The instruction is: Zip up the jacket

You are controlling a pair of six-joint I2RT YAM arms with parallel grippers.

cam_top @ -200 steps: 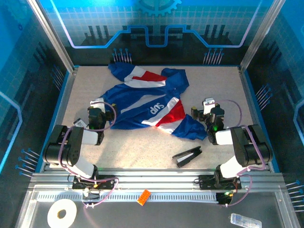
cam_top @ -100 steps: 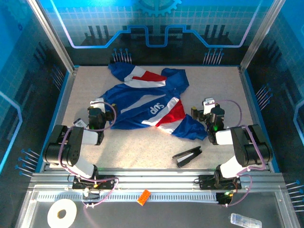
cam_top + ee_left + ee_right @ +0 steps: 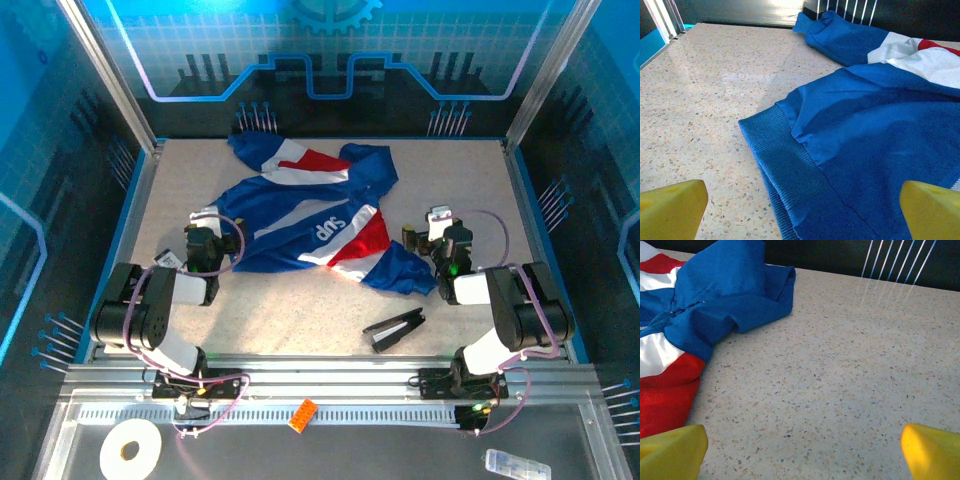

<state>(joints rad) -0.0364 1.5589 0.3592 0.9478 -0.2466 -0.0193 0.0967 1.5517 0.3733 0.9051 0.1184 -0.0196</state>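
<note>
left gripper wide | right gripper wide | jacket lies between them

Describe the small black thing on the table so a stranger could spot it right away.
Start from the speckled table with the blue jacket spread across its middle. Just toward the arms from the jacket's right end, apart from it, lies the black object. It is flat, dark and wedge-shaped, unlike the soft, colourful cloth.
</note>
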